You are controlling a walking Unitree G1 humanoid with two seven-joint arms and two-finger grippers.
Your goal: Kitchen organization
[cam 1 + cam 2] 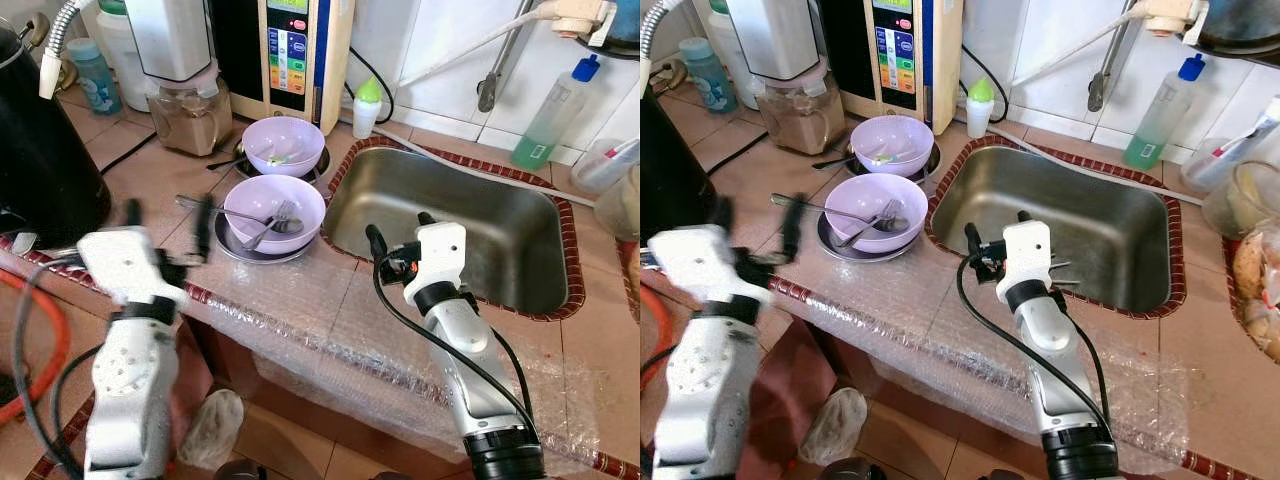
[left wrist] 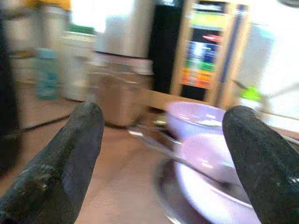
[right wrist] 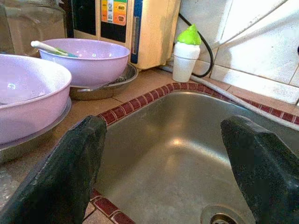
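Note:
Two lilac bowls sit on metal plates left of the steel sink [image 1: 450, 190]. The near bowl [image 1: 274, 208] holds a fork and a spoon [image 1: 275, 224]; the far bowl [image 1: 283, 143] has a white-handled utensil in it. My left gripper [image 1: 166, 222] is open, low over the counter just left of the near bowl, and the picture of it is blurred. In the left wrist view both bowls [image 2: 205, 154] lie between its fingers [image 2: 60, 158]. My right gripper [image 1: 398, 234] stands open over the sink's near left rim, nothing between its fingers [image 3: 70, 172].
A black kettle [image 1: 40, 150] stands at the far left. A blender jar [image 1: 188, 110], a microwave oven [image 1: 290, 50] and a small green-capped bottle [image 1: 367, 105] line the back wall. A green soap bottle [image 1: 550, 115] stands behind the sink. Bubble wrap [image 1: 330, 330] covers the counter's front edge.

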